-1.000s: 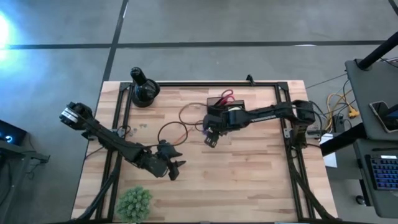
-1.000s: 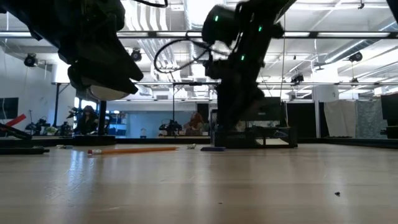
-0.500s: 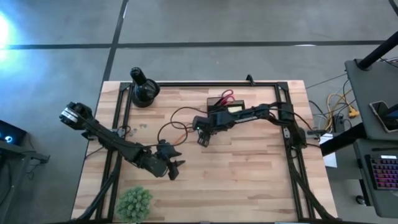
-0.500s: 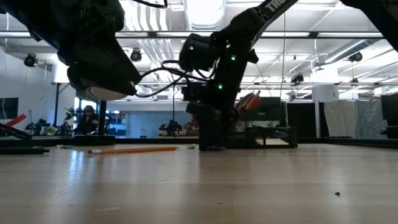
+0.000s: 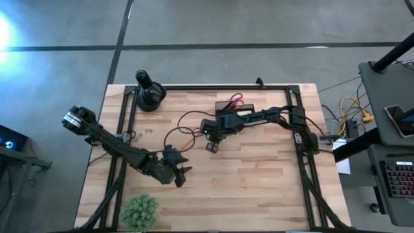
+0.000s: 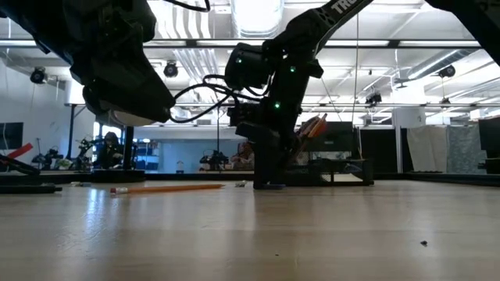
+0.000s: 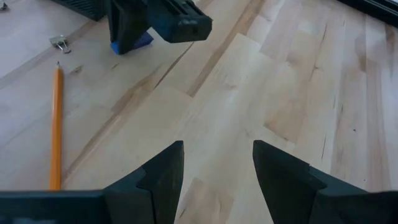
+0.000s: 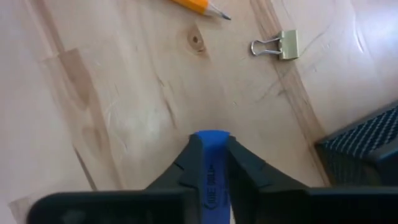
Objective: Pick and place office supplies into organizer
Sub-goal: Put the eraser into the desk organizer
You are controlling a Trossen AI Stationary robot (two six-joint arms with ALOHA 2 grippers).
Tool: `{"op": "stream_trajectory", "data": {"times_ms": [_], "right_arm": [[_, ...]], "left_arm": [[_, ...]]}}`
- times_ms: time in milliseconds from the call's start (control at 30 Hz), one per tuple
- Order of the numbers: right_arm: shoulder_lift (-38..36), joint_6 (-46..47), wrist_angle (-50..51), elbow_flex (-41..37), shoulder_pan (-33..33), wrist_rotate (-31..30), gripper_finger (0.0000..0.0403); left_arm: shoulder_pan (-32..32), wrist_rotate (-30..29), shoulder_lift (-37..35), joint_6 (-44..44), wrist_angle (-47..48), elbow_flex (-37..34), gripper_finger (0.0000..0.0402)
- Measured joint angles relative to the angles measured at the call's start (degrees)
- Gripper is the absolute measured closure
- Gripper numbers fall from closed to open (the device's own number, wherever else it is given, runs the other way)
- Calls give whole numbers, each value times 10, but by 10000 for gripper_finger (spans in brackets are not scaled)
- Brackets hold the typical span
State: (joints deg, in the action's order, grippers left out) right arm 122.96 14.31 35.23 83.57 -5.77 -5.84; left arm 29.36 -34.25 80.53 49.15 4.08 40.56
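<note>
The right gripper [image 8: 211, 163] is clenched on a small blue piece [image 8: 211, 155], a flat slab of matte plastic with a rounded end and raised lettering too small to read. It sits low over the pale, knotted wood-plank table [image 5: 259, 175], near the centre. The black mesh-walled organizer [image 5: 236, 110] lies toward one o'clock from the gripper [image 5: 211, 145], red-handled scissors [image 5: 235, 99] poking from it. A gold binder clip [image 8: 281, 45] with wire loops and a sharpened orange pencil [image 8: 198, 7] lie just beyond the blue piece. The left gripper [image 7: 214, 163] hovers at about seven o'clock on the table, its dark wedge-shaped fingers [image 7: 163, 171] apart and empty.
</note>
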Motion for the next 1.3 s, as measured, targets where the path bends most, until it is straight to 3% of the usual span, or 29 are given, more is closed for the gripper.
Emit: {"op": "stream_trajectory", "data": {"times_ms": [133,267,400,533,633,867,1000,1300], "right_arm": [[-25,0,12,-3,-1,2,390],[-81,2,116,-12,0,-24,397],[-143,2,194,-23,1,-33,393],[-182,4,201,-44,14,-33,381],[-212,-48,226,-54,21,-49,374],[-181,-239,231,-90,32,-49,283],[-147,-287,226,-92,30,-59,237],[-141,-340,168,-86,14,-50,233]], "left_arm": [[0,-1,0,0,0,0,224],[0,-1,0,0,-1,0,224],[0,-2,0,0,-2,-1,224],[0,-4,0,0,-4,-1,224],[0,-4,0,0,-4,-1,224],[0,-17,0,0,-4,-1,224],[0,-26,0,1,-5,-1,224],[0,-27,0,1,-5,-1,224]]}}
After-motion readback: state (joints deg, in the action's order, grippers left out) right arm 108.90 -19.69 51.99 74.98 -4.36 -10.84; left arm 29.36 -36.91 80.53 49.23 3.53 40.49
